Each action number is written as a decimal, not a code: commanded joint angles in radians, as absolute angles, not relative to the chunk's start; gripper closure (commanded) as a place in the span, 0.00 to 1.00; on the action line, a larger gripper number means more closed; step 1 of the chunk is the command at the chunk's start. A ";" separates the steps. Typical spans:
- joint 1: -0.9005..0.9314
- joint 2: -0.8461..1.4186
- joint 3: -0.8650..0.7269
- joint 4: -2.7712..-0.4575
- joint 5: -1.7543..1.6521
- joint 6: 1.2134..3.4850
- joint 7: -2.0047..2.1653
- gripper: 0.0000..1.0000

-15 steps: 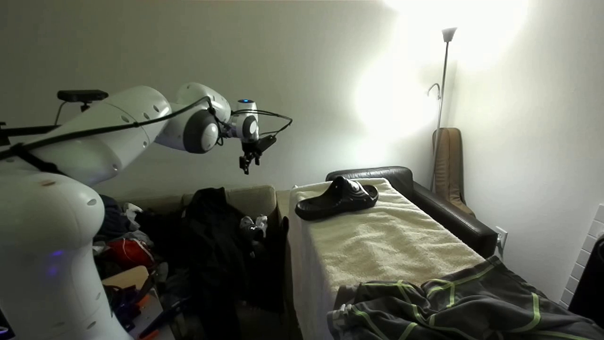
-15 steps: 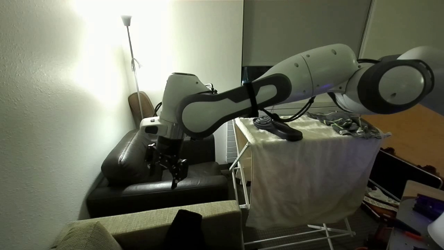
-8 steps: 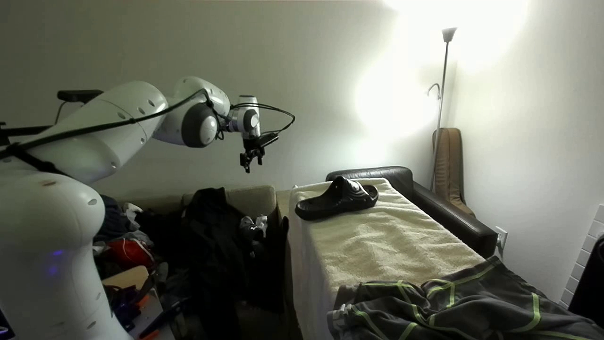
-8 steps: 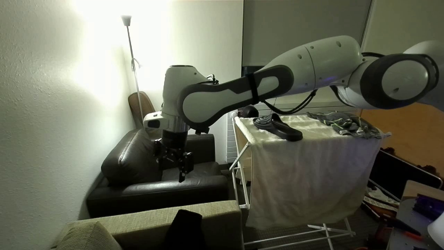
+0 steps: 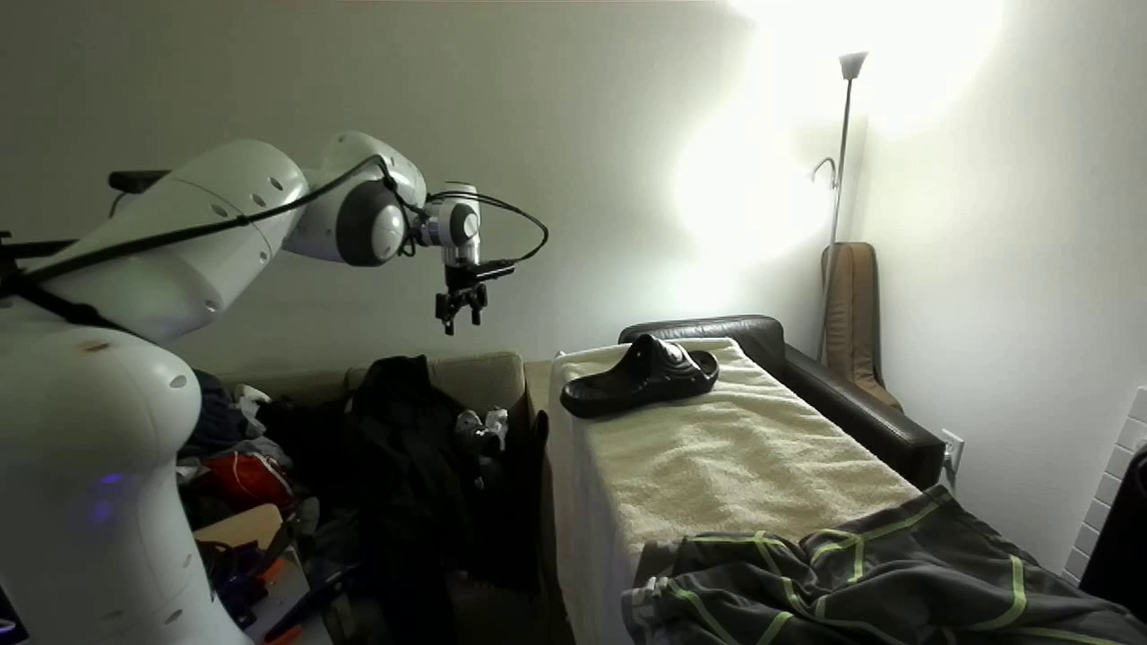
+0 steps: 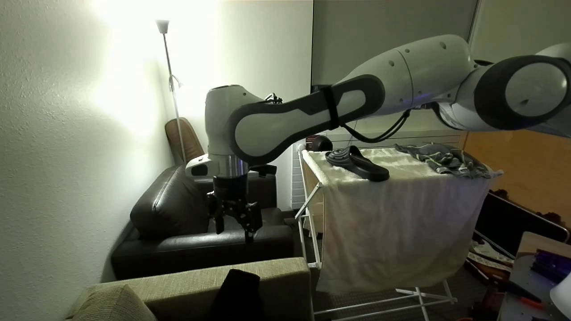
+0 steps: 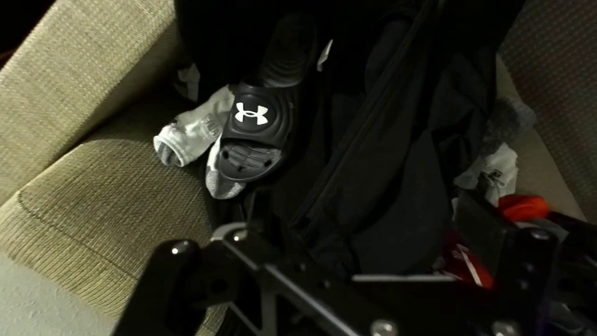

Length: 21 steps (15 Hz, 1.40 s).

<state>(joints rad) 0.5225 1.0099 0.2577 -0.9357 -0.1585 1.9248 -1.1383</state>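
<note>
Wrist view: gripper (image 7: 368, 219) spread wide, nothing between its fingers. Beneath, on the sofa (image 7: 126, 200), a black slide sandal (image 7: 256, 122) with a white Under Armour logo lies on dark clothing (image 7: 373, 182), toe toward the gripper. White-and-grey sock (image 7: 193, 133) beside its left edge; a grey sock toe (image 7: 225, 186) pokes out from under the slide's front. Judgement: a low pinch there could drag up sock or cloth as well, since black on black hides the edges. Strap smooth, with raised rings; footbed grooved; sofa weave coarse and ridged. Red fabric (image 7: 468, 266) at right.

In an exterior view: gripper hangs pointing down, well above the dark clothing. To the right, a second black slide (image 5: 638, 383) rests on a cream towel (image 5: 744, 466). A low sweep that way could catch the towel and tip the slide off, I'd guess. Towel pile nubbly; grey garment (image 5: 896, 573) at the near end, crumpled, lime piping, looks thin.

In an exterior view: towel drapes in a long sheet over a white rack (image 6: 308, 201), slim tubes; a snag might rock it. Dark armchair (image 6: 200, 249) behind the gripper: glossy leather, rounded arms.
</note>
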 commanded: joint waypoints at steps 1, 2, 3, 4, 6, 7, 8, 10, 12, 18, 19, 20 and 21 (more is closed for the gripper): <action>0.521 0.919 0.272 -1.069 -0.143 1.901 -1.086 0.00; 0.522 0.904 0.275 -1.093 -0.145 1.904 -1.074 0.00; 0.521 0.890 0.279 -1.115 -0.146 1.910 -1.063 0.00; 0.522 0.870 0.279 -1.145 -0.154 1.928 -1.054 0.00; 0.529 0.835 0.273 -1.206 -0.175 1.962 -1.047 0.00; 0.535 0.812 0.269 -1.248 -0.184 1.985 -1.035 0.00; 0.545 0.790 0.266 -1.291 -0.192 2.011 -1.014 0.00; 0.569 0.752 0.263 -1.377 -0.202 2.070 -0.966 0.00; 0.607 0.726 0.259 -1.460 -0.223 2.145 -0.910 0.00; 0.732 0.710 0.246 -1.580 -0.387 2.250 -0.723 0.00; 0.745 0.709 0.243 -1.579 -0.415 2.249 -0.698 0.00; 0.749 0.709 0.246 -1.579 -0.430 2.246 -0.679 0.00; 0.754 0.704 0.240 -1.578 -0.451 2.248 -0.658 0.00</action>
